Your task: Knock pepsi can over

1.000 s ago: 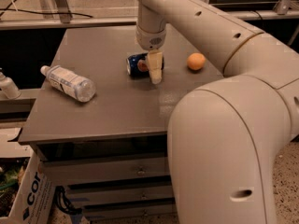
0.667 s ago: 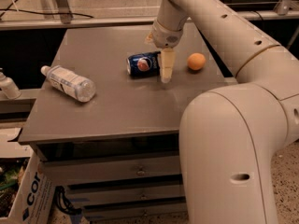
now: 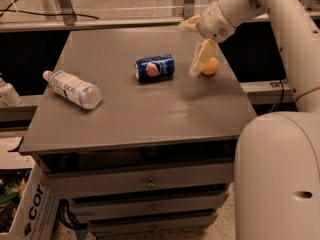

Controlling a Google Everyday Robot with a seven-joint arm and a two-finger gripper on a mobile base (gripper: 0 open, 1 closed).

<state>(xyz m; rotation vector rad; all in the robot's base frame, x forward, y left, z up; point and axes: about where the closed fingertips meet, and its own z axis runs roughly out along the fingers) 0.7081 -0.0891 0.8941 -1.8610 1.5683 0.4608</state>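
Observation:
The pepsi can [image 3: 155,67], dark blue with its round logo facing up, lies on its side near the middle back of the grey table [image 3: 150,114]. My gripper [image 3: 195,72] hangs above the table just right of the can, clear of it, with its fingers [image 3: 203,56] wide open and empty. It sits in front of a small orange ball [image 3: 212,67]. The arm reaches in from the upper right.
A clear plastic water bottle [image 3: 72,89] with a white label lies on its side at the table's left. The robot's white body [image 3: 280,179] fills the lower right. Drawers [image 3: 150,184] are below the tabletop, and a cardboard box [image 3: 25,209] is at lower left.
My gripper has moved right and up, away from the can toward the orange ball. The can stays lying on its side in the same spot.

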